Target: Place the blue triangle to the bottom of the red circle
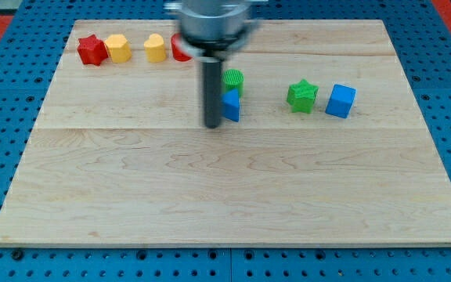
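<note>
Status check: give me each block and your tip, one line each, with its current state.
My tip: on the board, touching blue triangle's left side.
Blue triangle block: beside green round block, below it.
Red circle block: mostly hidden by arm.
Red star block, yellow hexagon block, yellow heart block: top-left row.
Green star block, blue cube block: right, apart.

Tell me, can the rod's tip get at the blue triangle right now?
Probably yes. My tip sits right against the view's left side of the blue triangle, nothing between them. The green block crowds only the triangle's top side, so it shouldn't hinder contact.
</note>
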Tool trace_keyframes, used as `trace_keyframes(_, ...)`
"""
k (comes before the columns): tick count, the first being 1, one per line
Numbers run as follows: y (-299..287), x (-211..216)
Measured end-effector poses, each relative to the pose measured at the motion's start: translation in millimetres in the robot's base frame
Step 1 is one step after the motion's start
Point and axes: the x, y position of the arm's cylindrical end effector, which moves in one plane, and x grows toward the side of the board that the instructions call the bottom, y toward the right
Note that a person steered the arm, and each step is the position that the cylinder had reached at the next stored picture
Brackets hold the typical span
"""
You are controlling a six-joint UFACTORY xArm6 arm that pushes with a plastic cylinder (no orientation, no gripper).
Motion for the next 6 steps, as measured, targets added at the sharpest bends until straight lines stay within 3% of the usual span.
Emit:
trace_keyframes(1, -16, 21)
trace_keyframes(2, 79, 39)
trace_keyframes(4, 100, -14)
trace_keyframes(5, 86, -32)
trace_keyframes(6, 33, -53)
